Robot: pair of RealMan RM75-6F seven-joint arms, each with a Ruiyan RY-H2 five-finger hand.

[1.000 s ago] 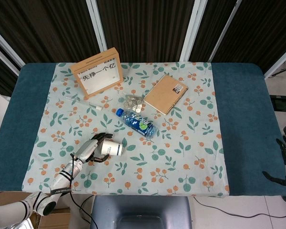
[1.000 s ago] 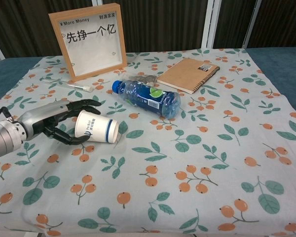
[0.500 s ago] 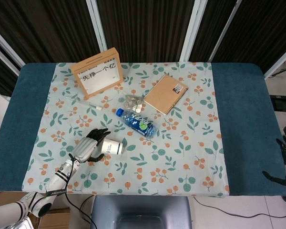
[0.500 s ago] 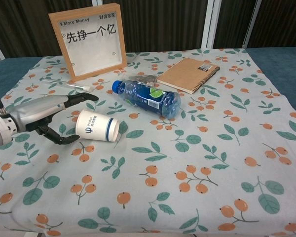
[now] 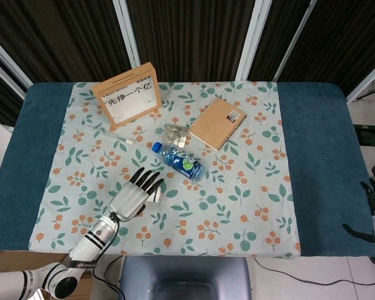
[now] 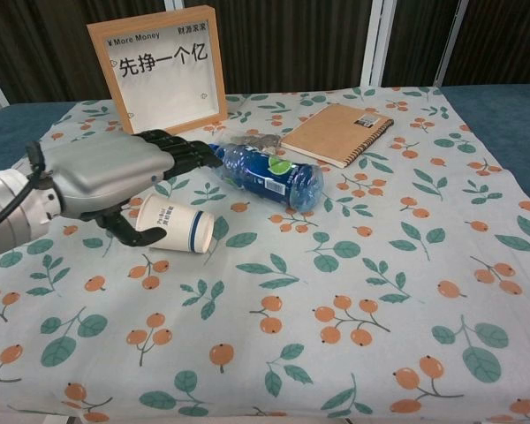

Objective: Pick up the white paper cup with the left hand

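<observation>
The left hand (image 5: 135, 195) hovers above the white paper cup (image 6: 176, 226) with its fingers (image 6: 178, 148) spread flat and holding nothing; in the head view it hides most of the cup. The cup lies on its side on the floral tablecloth (image 5: 237, 206), near the left front of the table, its mouth turned left. Just to its far right lies a blue plastic bottle (image 6: 269, 175), also on its side. Beyond the bottle sits a small heap of coins (image 5: 174, 133), and to the right of those a brown notebook (image 5: 217, 122). A wooden-framed sign (image 5: 126, 95) stands at the far left. The right hand (image 5: 373, 203) hangs at the table's right edge, spread open.
</observation>
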